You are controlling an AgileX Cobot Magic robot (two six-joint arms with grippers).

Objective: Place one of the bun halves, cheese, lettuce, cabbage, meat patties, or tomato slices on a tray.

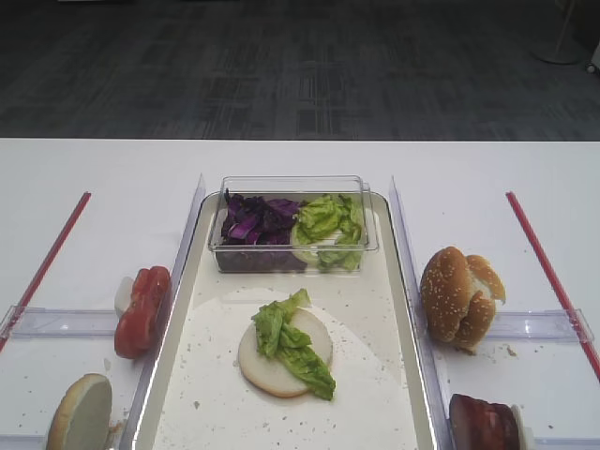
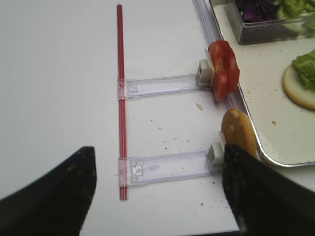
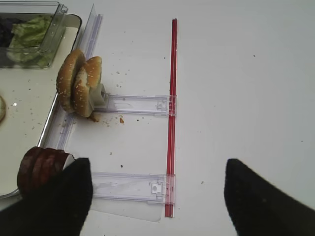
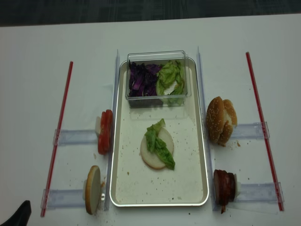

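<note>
Right claw (image 3: 155, 196) hangs wide open and empty high above the table, with the meat patties (image 3: 42, 169) well below its fingers. Left claw (image 2: 157, 191) is spread open too, holding nothing. Lettuce (image 1: 291, 342) already sits on a pale bun half mid-tray. Guessing patty next: I'd pinch one disc only, by its edges.
</note>
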